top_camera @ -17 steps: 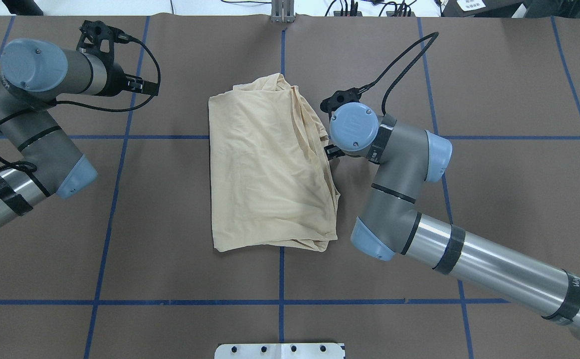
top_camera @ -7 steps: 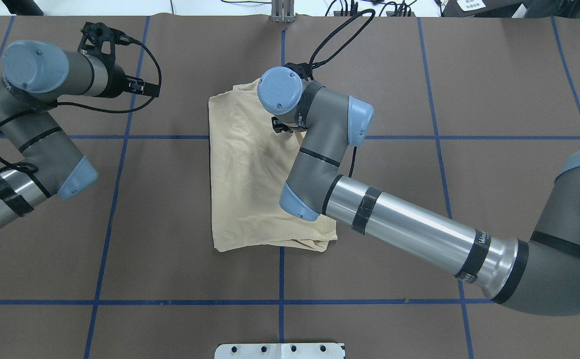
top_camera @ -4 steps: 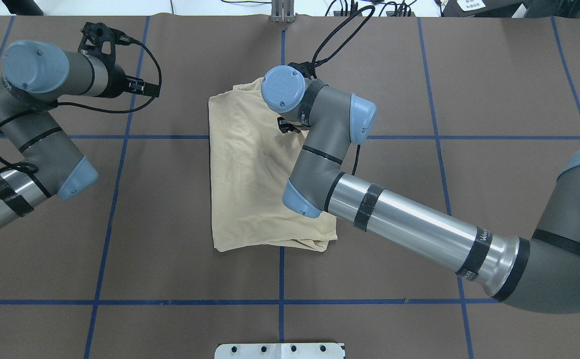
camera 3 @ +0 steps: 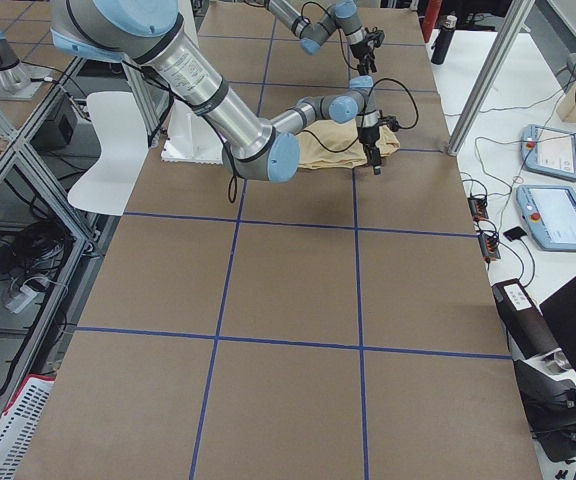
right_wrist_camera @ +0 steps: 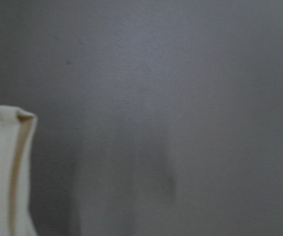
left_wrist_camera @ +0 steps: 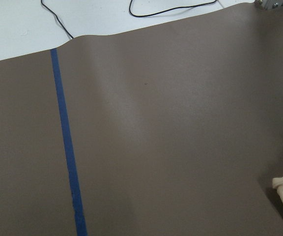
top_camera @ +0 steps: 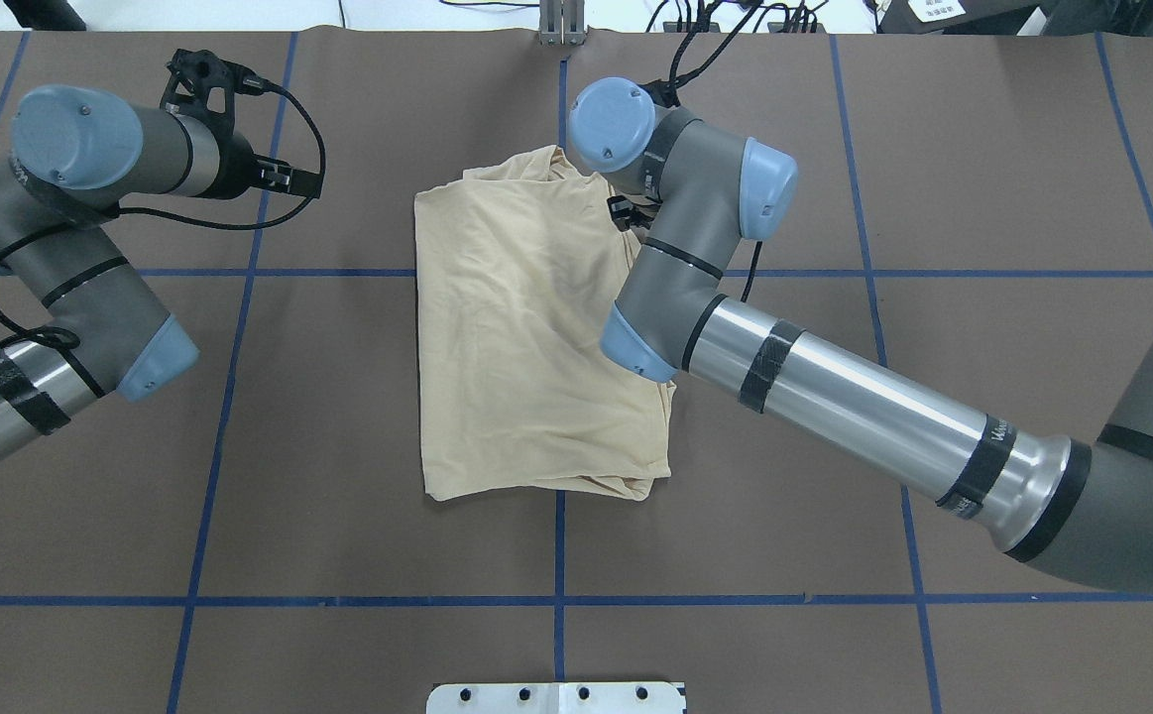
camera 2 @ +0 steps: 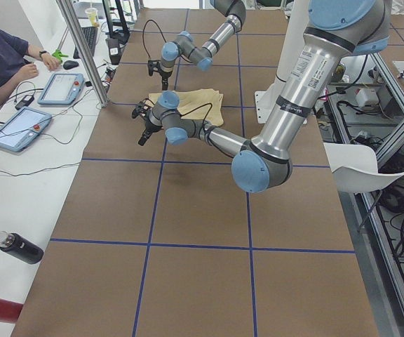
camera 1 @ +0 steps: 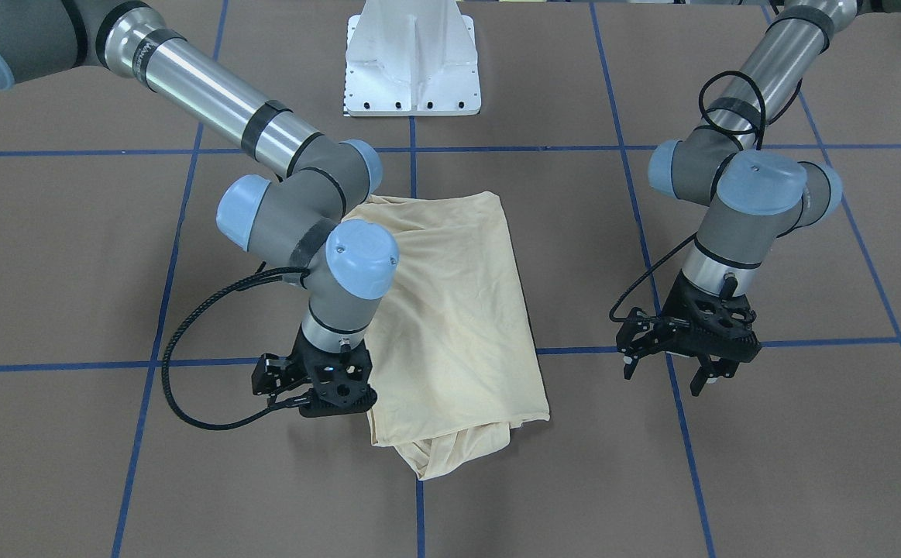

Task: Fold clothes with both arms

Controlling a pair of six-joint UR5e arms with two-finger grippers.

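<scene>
While the left arm (top_camera: 90,288) is hovering off to one side, a pale cream-yellow T-shirt (top_camera: 526,337) is lying folded into a long rectangle at approx. the middle of the brown table (top_camera: 933,149), which is marked w/ blue tape lines (top_camera: 226,397). Its long axis is running straight away from the robot. The near short end is lying flat and neat; the far end is bunching into loose folds w/ a rounded corner sticking out.

The right gripper (camera 1: 324,404) is pointing down at the T-shirt's right long edge, near that bunched far end. It is just beside or touching the fabric; can't tell which. The wrist is hiding its fingers from overhead and the front view is too dark there, so I can't tell how wide it's standing, but it isn't pinching any cloth. Its wrist cam is showing only a hem at frame left, plus bare table.

The left gripper (camera 1: 667,370) is hanging above bare table, well apart from the T-shirt's left long edge, fingers spread, holding nothing.

Judgement: the right arm (top_camera: 834,397) is sitting much nearer, and the untidy far end is looking like the part needing work. Bringing far end toward near end would likely want a gripper at each far corner, so the left one would be needing to close in first. Room is looking ample on all sides, incl. beyond the bunched end.
</scene>
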